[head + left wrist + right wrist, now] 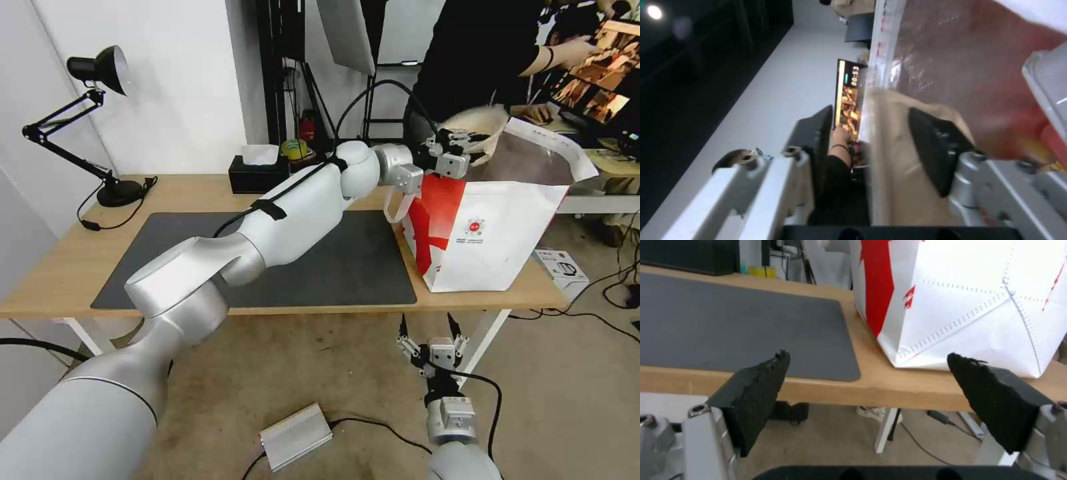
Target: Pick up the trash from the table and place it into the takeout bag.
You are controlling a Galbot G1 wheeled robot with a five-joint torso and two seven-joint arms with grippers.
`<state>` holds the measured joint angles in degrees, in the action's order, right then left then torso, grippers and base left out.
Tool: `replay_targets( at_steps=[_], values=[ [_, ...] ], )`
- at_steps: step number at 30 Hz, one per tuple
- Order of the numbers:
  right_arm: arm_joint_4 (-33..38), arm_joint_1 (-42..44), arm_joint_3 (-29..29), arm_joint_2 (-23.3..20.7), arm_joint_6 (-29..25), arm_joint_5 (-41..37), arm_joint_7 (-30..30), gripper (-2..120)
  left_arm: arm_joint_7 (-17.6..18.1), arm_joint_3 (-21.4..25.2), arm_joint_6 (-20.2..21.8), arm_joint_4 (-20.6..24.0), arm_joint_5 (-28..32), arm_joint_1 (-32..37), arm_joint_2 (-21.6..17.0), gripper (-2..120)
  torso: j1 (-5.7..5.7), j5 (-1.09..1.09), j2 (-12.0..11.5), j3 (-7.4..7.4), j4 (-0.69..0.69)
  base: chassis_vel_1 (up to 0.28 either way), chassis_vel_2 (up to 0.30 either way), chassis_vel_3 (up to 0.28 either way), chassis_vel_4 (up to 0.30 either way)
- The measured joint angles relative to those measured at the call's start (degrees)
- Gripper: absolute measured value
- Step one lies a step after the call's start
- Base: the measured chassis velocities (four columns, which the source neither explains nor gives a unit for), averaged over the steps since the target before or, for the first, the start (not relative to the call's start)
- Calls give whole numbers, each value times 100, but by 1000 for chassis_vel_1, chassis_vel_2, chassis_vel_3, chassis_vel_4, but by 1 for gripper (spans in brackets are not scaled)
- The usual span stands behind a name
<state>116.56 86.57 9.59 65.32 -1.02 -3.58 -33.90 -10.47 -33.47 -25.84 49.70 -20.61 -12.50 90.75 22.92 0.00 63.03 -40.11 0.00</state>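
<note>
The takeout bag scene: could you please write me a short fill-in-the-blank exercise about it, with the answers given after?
1. The left hand is letting go of a beige bowl above the open ____ bag.
2. The takeout bag stands on the table, beside the dark grey ____.
3. The right hand is just in front of the table edge with its fingers ____.

Missing words: takeout; mat; open

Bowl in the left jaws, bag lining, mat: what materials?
Beige shallow bowl, being released by the left gripper above the takeout bag: likely moulded pulp, matte and fibrous. Bag lining: silvery foil, shiny and crinkled. Dark grey mat: probably felt or rubber, flat matte.
</note>
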Motion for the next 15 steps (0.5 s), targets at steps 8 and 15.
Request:
replay_targets(
  at_steps=[8,15],
  values=[
    [13,-25,0,18,5,-2,-1,92,1,-95,22,20,101,-95,-24,84,0,0,0,0,0,0,0,0,0],
    [13,-66,-9,34,18,-3,-1,92,5,-131,24,70,144,-113,-42,98,0,0,0,0,0,0,0,0,0]
  ],
)
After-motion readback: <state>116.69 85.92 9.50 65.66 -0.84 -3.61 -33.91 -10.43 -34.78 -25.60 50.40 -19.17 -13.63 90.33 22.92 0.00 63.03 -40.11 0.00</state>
